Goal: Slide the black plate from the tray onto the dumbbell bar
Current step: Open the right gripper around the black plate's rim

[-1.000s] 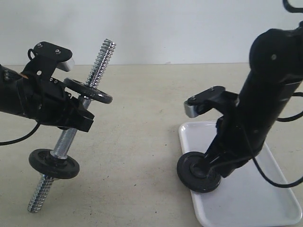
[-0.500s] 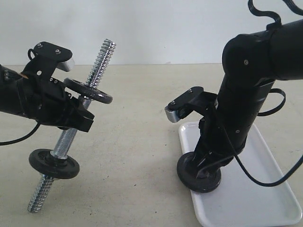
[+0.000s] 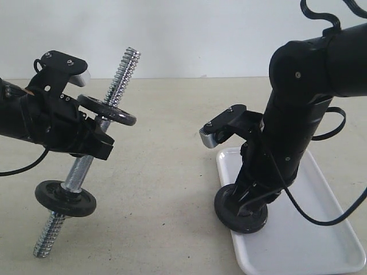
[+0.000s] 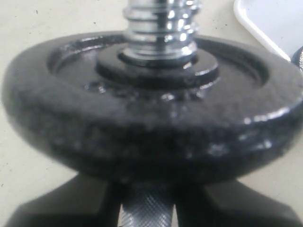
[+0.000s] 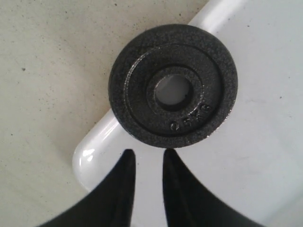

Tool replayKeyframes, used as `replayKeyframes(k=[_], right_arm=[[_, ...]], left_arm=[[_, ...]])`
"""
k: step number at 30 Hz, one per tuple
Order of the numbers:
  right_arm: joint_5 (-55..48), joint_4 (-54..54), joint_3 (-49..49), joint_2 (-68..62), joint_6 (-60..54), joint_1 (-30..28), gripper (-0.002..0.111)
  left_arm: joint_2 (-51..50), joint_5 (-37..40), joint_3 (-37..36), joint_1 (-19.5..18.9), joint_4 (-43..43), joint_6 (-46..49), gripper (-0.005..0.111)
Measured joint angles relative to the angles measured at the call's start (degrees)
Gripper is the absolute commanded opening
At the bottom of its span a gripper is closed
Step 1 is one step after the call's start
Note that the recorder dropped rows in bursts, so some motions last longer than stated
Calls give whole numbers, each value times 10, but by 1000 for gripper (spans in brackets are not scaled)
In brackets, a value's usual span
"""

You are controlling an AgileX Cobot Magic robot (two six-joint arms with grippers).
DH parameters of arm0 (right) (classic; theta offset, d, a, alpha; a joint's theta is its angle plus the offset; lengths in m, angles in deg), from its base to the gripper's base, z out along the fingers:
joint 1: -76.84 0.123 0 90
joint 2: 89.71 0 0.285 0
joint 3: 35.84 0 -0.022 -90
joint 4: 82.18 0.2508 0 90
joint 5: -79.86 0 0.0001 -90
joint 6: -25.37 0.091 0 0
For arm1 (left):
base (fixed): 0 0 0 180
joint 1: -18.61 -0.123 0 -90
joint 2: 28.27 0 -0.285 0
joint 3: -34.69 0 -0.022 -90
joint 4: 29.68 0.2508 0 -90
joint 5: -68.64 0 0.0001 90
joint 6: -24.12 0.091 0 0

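The black plate (image 5: 173, 92) lies flat on the corner of the tray (image 5: 265, 142), its edge riding over the rim toward the table (image 3: 166, 172). The centre hole shows clear. My right claw (image 5: 147, 152) hangs just above and beside it, the two fingers parted by only a narrow slit. Nothing sits between them and the tips stop short of the plate's edge, so I have hold of nothing here.

Well apart, on the other side, my left claw (image 3: 94, 137) is clamped round the knurled middle of the dumbbell bar (image 3: 80, 169) and holds it tilted, one threaded end pointing up. Two discs are already on it — an upper disc (image 3: 106, 110) just above my fingers and a lower disc (image 3: 65, 197) near the bottom end.

By my reckoning the bar is presented and ready, but the main work is not yet begun. The plate has to be gripped, lifted off the tray, carried across and its hole lined up with the raised thread. The overhanging edge looks like the easiest place to pinch — a flat disc gives little else.
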Motion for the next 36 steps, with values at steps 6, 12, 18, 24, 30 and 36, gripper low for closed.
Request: replayKeyframes(k=[6,12,18,24,30,36], right_arm=[[27,0,0,0,0,0,86],[62,0,0,0,0,0,103],[76,0,0,0,0,0,103],[83,0,1,0,0,0,103],[101,0,-6,0,0,0,103],[161,-5,-54,0,0,0,103]], left_arm=[[0,0,0,0,0,0,4],[0,1,0,0,0,0,4],[0,1,0,0,0,0,4],[0,1,0,0,0,0,4],[0,1,0,0,0,0,4],[0,6,0,0,1,0,4]])
